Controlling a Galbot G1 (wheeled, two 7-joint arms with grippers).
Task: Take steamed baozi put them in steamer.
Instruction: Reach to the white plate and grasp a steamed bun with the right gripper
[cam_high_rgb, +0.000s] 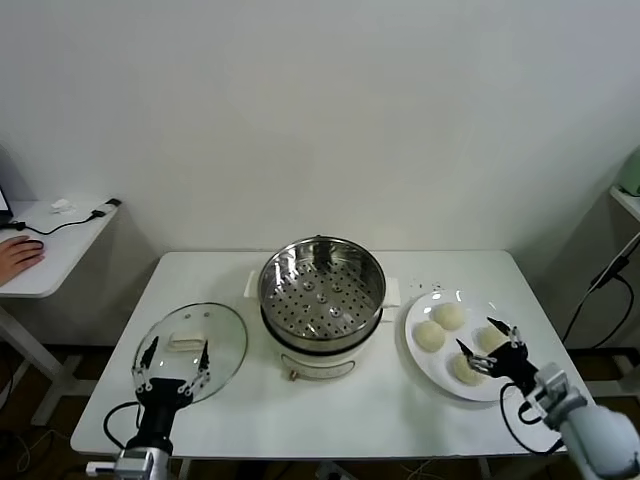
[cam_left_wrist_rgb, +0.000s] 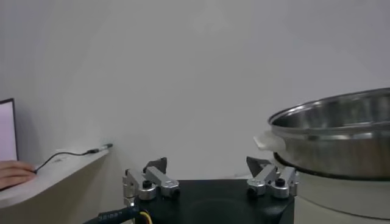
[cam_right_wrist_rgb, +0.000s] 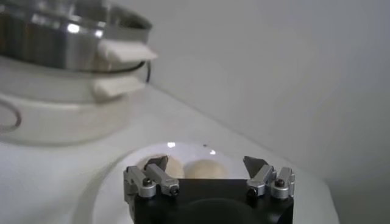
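Observation:
The steamer (cam_high_rgb: 322, 290), a shiny steel pot with a perforated tray on a white base, stands at the table's middle with nothing in it. Four off-white baozi lie on a white plate (cam_high_rgb: 430, 366) to its right: one at the back (cam_high_rgb: 449, 316), one on the left (cam_high_rgb: 429, 336), one on the right (cam_high_rgb: 491, 341), one at the front (cam_high_rgb: 466, 370). My right gripper (cam_high_rgb: 474, 332) is open and well above the plate over the front buns, holding nothing. In the right wrist view my right gripper (cam_right_wrist_rgb: 204, 162) frames two baozi (cam_right_wrist_rgb: 204, 168). My left gripper (cam_high_rgb: 177, 348) is open and parked over the glass lid.
A round glass lid (cam_high_rgb: 225, 335) with a white handle lies flat left of the steamer. A side table (cam_high_rgb: 50, 260) with a person's hand (cam_high_rgb: 18, 258) and a cable stands at the far left. The steamer's rim (cam_left_wrist_rgb: 341, 131) shows to one side of the left gripper (cam_left_wrist_rgb: 206, 163).

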